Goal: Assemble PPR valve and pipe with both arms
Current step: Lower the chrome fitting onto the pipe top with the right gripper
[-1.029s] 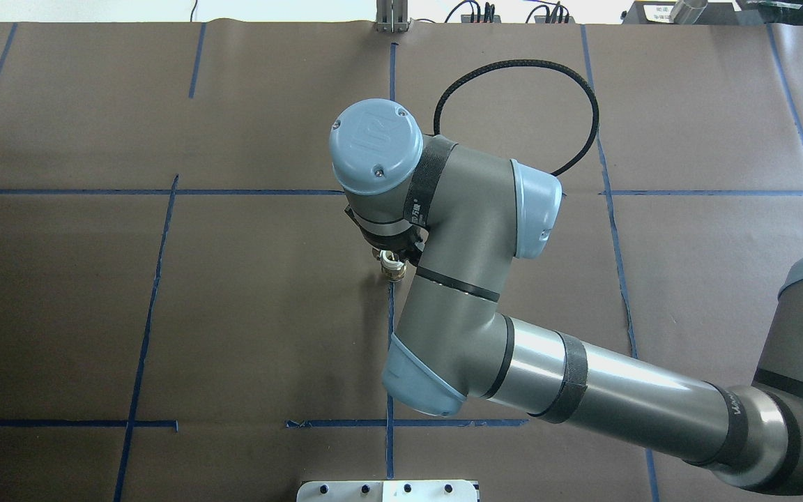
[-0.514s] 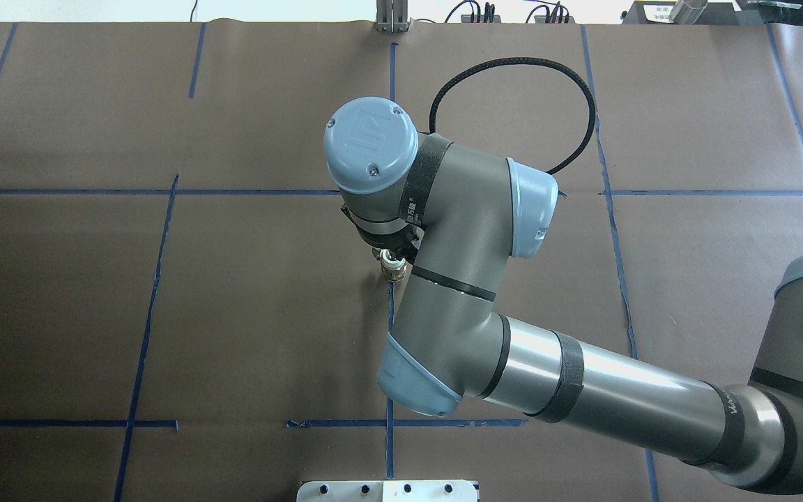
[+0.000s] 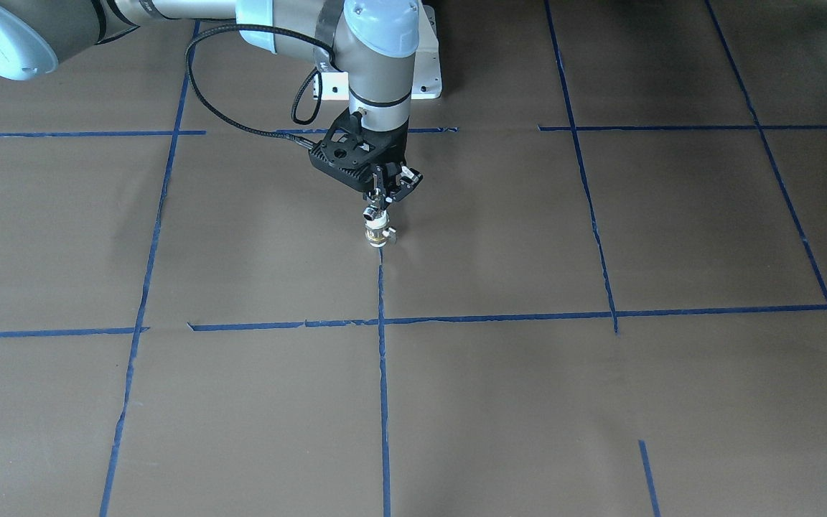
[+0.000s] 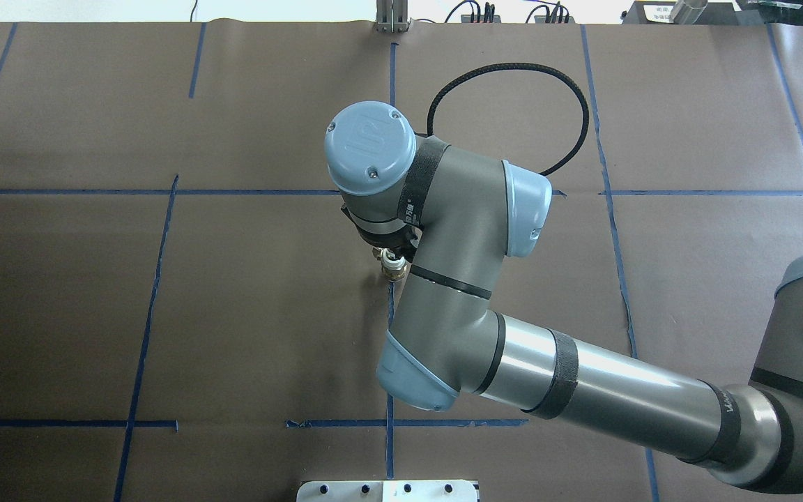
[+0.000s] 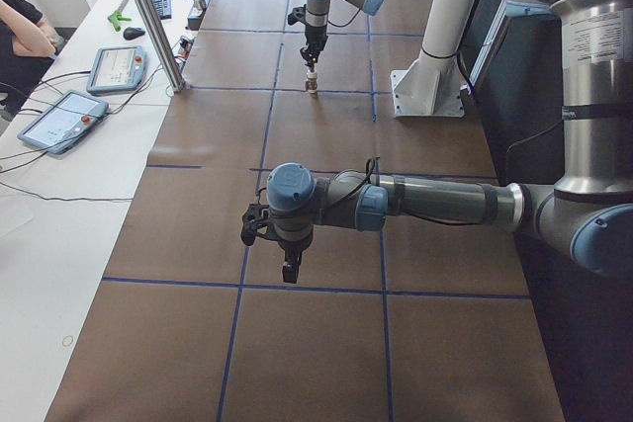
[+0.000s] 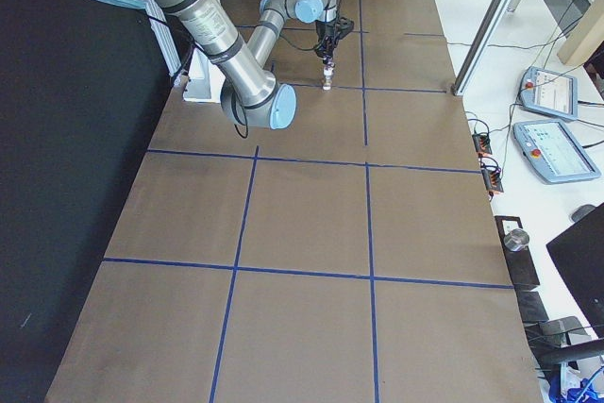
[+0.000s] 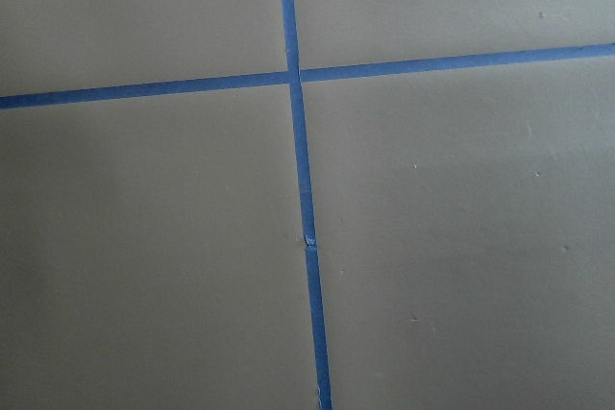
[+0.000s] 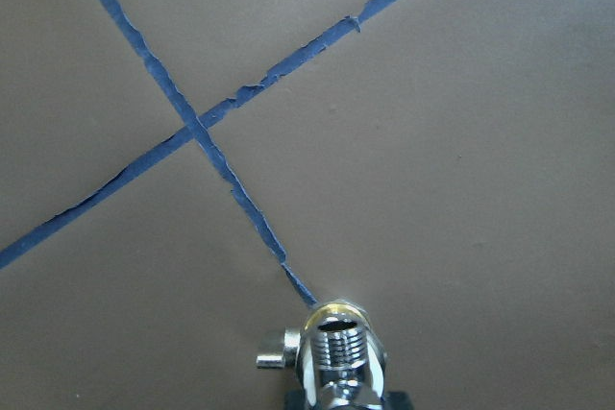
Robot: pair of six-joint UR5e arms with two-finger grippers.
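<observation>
My right gripper (image 3: 379,206) points straight down at the table's middle and is shut on the pipe (image 3: 370,213), a small chrome fitting. The PPR valve (image 3: 378,233), white and brass, sits directly under the pipe and in line with it, on or just above a blue tape line. In the right wrist view the chrome threaded pipe (image 8: 338,352) fills the bottom edge, with the valve's brass ring (image 8: 336,311) beyond it. In the overhead view the wrist hides the gripper and only the valve (image 4: 392,268) shows. My left gripper (image 5: 290,269) hangs over bare table; I cannot tell whether it is open.
Brown paper with a blue tape grid (image 3: 382,323) covers the table. The right arm's black cable (image 4: 513,70) loops behind the wrist. A white base plate (image 4: 387,490) sits at the near edge. Tablets (image 5: 59,118) and a metal post (image 5: 148,17) stand beside the table.
The right arm's wrist and elbow have shifted slightly left. The valve and pipe stay at the same spot on the tape line.
</observation>
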